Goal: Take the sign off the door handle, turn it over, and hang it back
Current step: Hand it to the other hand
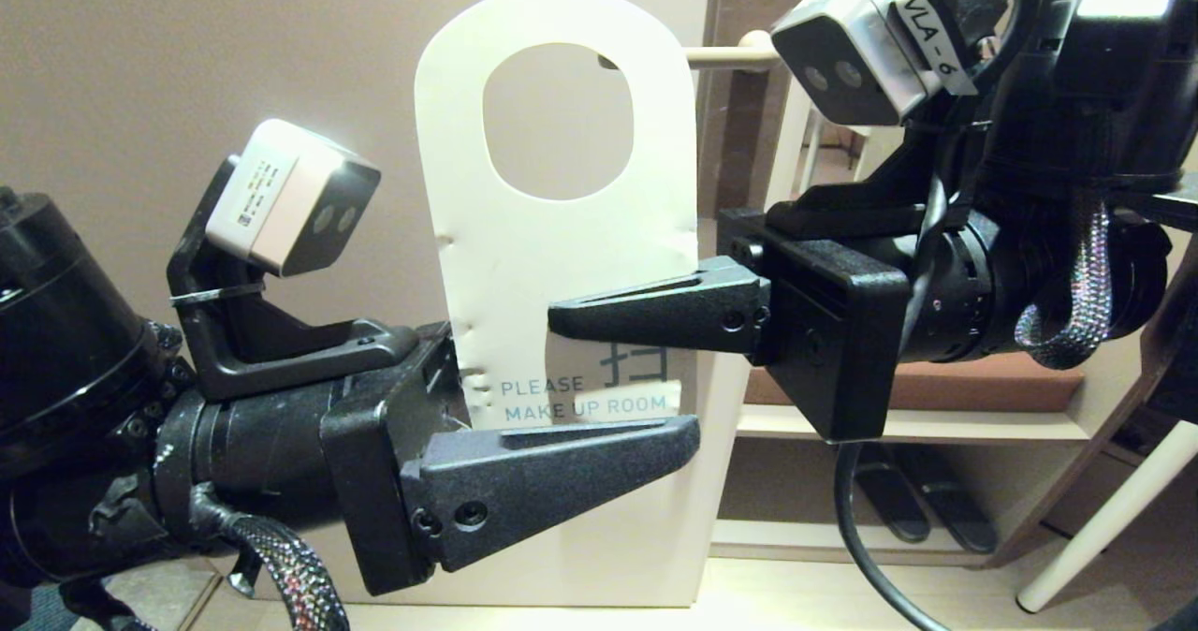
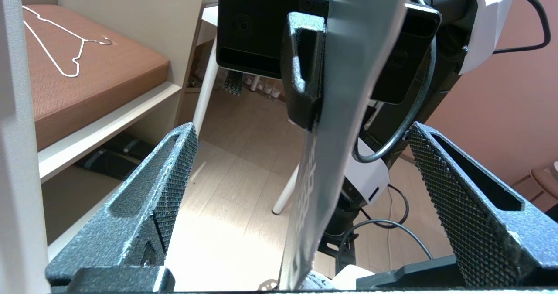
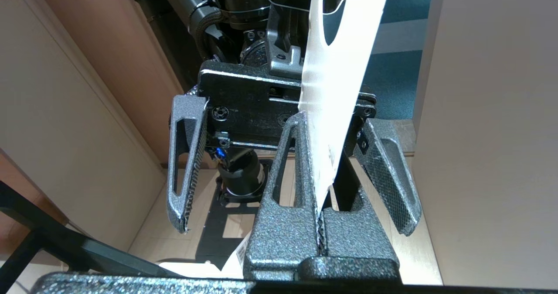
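The sign (image 1: 552, 256) stands upright in the air, its white "PLEASE MAKE UP ROOM" face toward the head camera. It is off the door handle (image 1: 735, 53), a beige bar up to the right, partly hidden by my right wrist camera. My right gripper (image 1: 571, 317) reaches in from the right and is shut on the sign's lower half (image 3: 335, 80). My left gripper (image 1: 646, 397) is open around the sign's bottom corner; one finger (image 1: 552, 472) is in front, the other hidden behind. From the left wrist, the sign (image 2: 353, 67) hangs edge-on between the spread fingers (image 2: 174, 176), touching neither.
A shelf unit on the right holds a brown cushion (image 2: 96, 76) with a thin white wire hanger (image 2: 65, 45) on it. Dark slippers (image 1: 917, 509) lie under the shelf. A white furniture leg (image 1: 1104, 528) slants at the lower right. A pale panel (image 1: 655, 537) stands behind the sign.
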Motion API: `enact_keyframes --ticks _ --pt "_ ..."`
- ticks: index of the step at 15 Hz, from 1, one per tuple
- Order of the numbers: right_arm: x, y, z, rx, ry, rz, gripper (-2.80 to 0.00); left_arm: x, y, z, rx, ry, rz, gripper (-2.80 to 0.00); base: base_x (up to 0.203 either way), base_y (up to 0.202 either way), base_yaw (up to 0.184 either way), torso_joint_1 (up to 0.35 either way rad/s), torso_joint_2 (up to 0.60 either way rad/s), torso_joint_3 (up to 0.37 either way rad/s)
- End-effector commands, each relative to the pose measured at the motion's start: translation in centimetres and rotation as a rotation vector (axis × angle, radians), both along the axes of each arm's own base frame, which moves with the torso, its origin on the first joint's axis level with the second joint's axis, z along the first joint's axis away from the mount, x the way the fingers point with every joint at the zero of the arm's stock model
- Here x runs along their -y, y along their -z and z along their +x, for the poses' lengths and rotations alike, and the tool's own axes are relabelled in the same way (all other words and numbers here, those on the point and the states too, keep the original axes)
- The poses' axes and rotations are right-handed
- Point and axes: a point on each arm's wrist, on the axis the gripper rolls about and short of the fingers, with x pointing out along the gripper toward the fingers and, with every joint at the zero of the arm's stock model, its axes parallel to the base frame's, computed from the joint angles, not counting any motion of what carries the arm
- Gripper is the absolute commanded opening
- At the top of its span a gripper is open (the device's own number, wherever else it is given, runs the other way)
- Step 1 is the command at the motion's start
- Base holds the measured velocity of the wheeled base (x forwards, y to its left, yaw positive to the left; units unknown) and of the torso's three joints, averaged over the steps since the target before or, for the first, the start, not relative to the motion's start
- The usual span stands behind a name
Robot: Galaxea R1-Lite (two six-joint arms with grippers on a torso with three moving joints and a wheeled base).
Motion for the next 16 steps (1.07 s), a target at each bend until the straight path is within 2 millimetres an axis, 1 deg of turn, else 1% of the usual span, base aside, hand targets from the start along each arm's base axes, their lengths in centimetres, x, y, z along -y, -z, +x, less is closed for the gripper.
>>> enact_keyframes --ticks 1,10,11,16 --pt "-0.03 -0.01 -0.02 0.0 -0.006 0.002 -2.8 -0.05 -0.11 -0.07 0.003 0.003 -0.005 0.0 0.0 0.0 0.0 0.0 0.0 0.0" --pt "-0.04 -0.32 0.0 0.021 -0.005 0.02 -2.8 -0.08 0.19 -0.11 -0.003 0.004 0.002 0.0 0.0 0.0 0.0 0.0 0.0 0.0" --pt "0.0 -0.28 -0.04 0.02 -0.005 0.019 -2.8 -0.09 0.23 -0.12 -0.004 0.004 0.004 -2.8 0.0 0.0 0.0 0.0 0.0 0.0" --pt "-0.03 -0.23 -0.07 0.021 -0.007 0.018 -2.8 0.04 0.09 -0.42 -0.004 0.018 -0.002 -2.8 0.0 0.0 0.0 0.0 0.0 0.0"
